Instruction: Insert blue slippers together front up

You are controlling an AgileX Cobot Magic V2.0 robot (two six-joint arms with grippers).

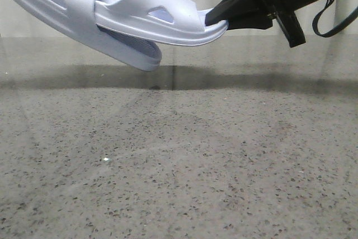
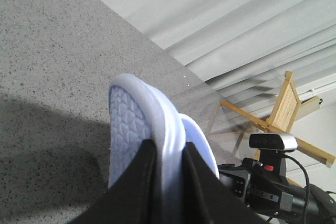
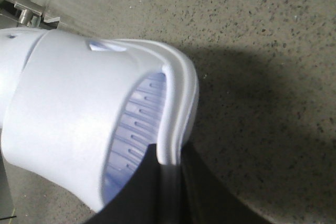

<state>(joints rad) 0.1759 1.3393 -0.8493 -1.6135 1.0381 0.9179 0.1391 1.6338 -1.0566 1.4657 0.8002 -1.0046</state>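
Above the counter [image 1: 179, 166], both slippers are hanging nested at 11 o'clock. The left slipper [image 1: 61, 9] is taking the right slipper [image 1: 162, 23] under its strap. Right tool [image 1: 215, 19] and left tool [image 2: 168, 182] are each pinching a rim. Insertion looks underway; next probably calls for pushing deeper.

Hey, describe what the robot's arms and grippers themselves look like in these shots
Both are matte black. The right gripper tapers to wedge-shaped fingers, with silver screws at its base and a black cable loop hanging behind. The left gripper shows flat, plain black fingers, without markings.
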